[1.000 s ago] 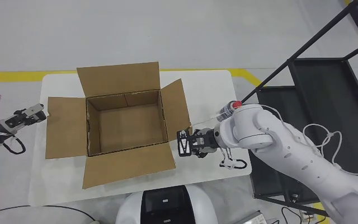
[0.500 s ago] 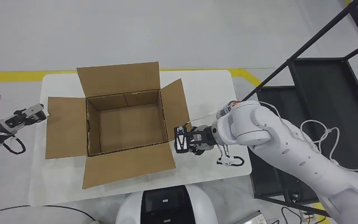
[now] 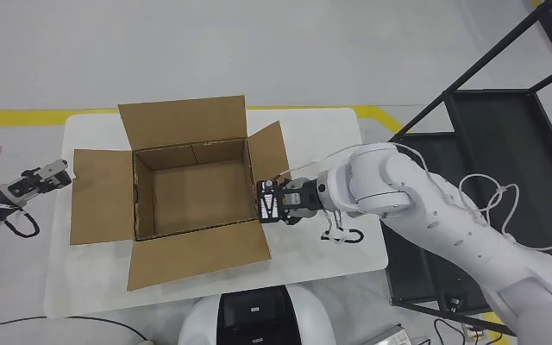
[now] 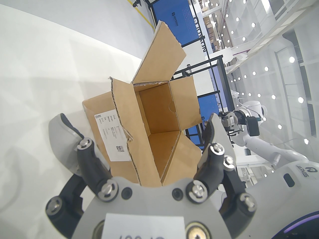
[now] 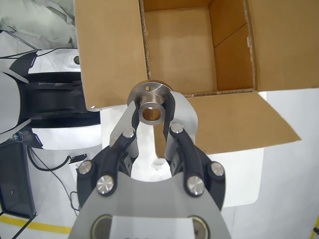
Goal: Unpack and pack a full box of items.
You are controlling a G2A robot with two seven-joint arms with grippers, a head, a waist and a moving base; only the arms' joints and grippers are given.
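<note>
Brown cardboard box (image 3: 183,121): on white desk (image 3: 319,138), open, 4 flaps spread outward.

Right tool (image 3: 266,203): clamped on silver metal flanged bushing (image 5: 149,93). 2 fingers pinch narrow hub, with wide flange on side toward box.

Bushing: held in air at box's right rim, above inner edge of right flap.

Left tool (image 4: 137,125): fingers spread wide, just off desk's left edge, facing box.
</note>
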